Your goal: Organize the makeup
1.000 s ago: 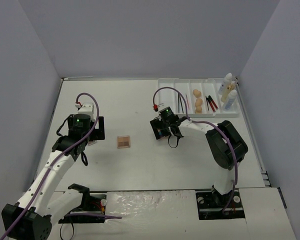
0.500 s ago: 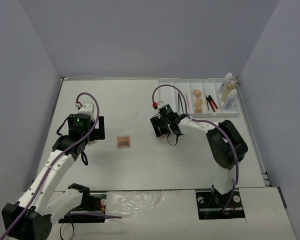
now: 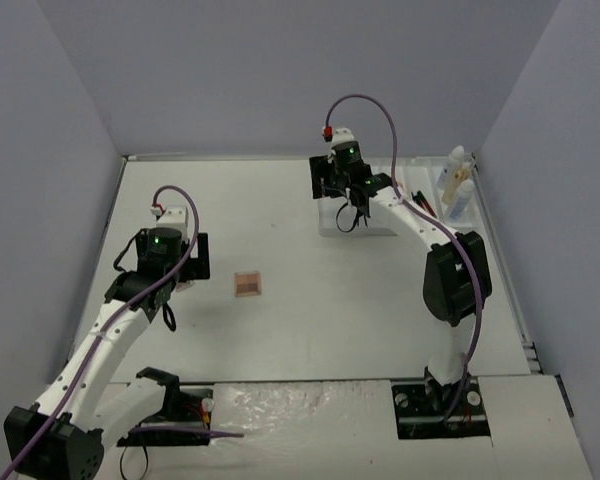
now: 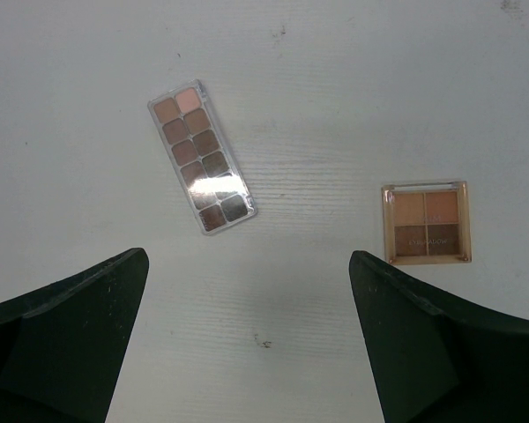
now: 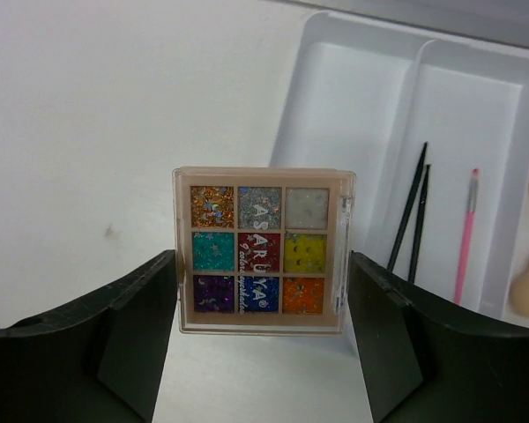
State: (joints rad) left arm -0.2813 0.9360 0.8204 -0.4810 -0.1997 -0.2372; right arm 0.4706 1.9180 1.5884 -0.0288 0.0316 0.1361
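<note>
Far forward, the right arm (image 3: 410,215) reaches to the tray (image 5: 361,79), the right gripper (image 5: 263,273) clamping a glitter palette (image 5: 263,249). The left gripper (image 4: 247,256) hangs spread wide above a long palette (image 4: 202,157) and a square palette (image 4: 425,223).

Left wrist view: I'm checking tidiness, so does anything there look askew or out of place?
The long palette lies diagonally on the table, while the square four-pan palette to its right sits straight. Nothing looks spilled or broken.

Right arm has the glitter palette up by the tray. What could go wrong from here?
The right gripper pinches the palette only by its side edges, so it could slip. It hangs over the tray's left wall; released here, it might land tilted on that wall or fall outside.
</note>
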